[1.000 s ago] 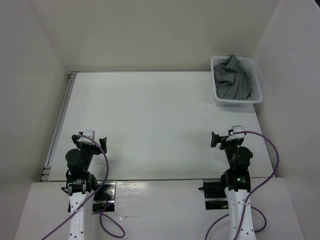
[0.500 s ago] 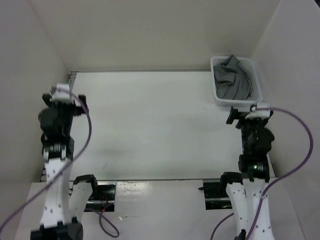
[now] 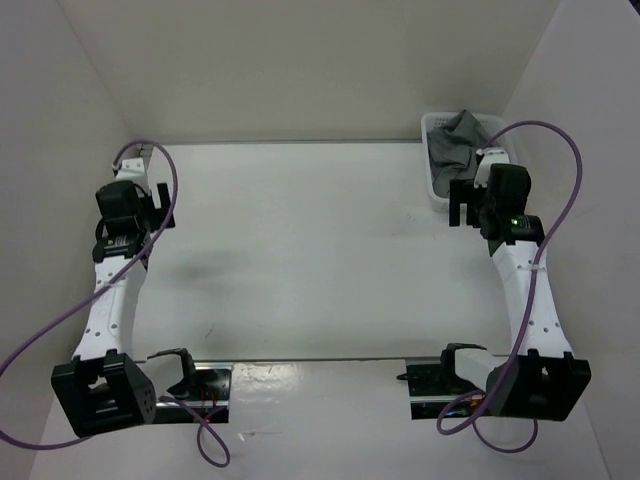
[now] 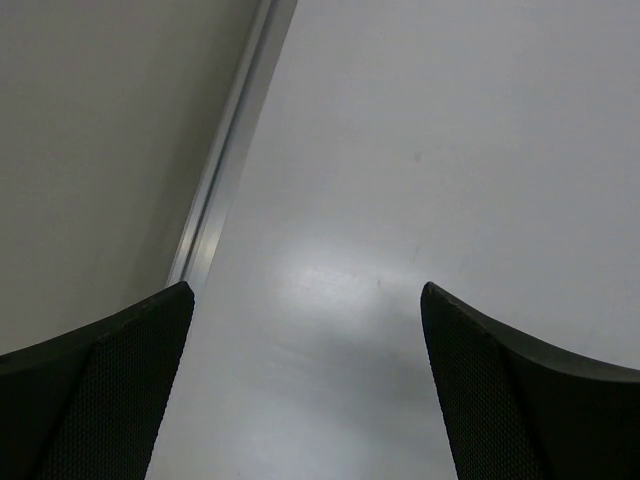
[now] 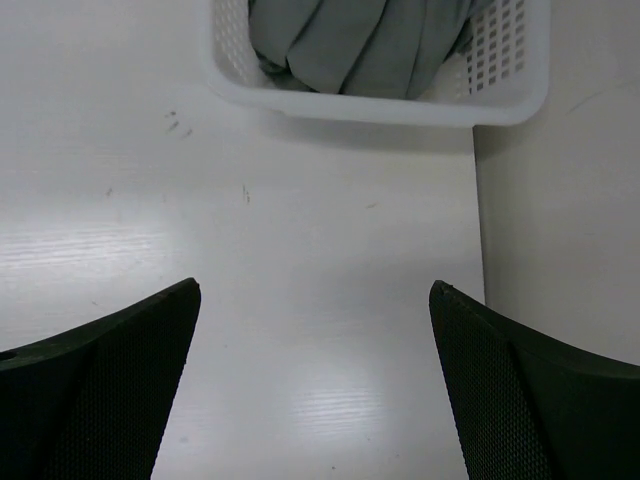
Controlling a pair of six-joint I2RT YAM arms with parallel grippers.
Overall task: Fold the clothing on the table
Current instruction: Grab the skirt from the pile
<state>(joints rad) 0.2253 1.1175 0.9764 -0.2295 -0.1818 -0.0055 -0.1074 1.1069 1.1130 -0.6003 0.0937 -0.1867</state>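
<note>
Fetch step, folding not started. The soft grey pleated garment (image 5: 370,45) sits bunched in a white plastic mesh basket (image 5: 340,105) at the far right corner of the table (image 3: 320,250). Right gripper (image 5: 315,380) hovers near it, spread wide and empty. Left gripper (image 4: 305,380) is likewise spread, by the metal rail (image 4: 225,170). Next: reach in, pinch fabric, lift out.

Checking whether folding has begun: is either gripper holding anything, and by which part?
Nothing is held. The left gripper and right gripper are both open and empty; the clothing lies bunched in the basket, untouched.
</note>
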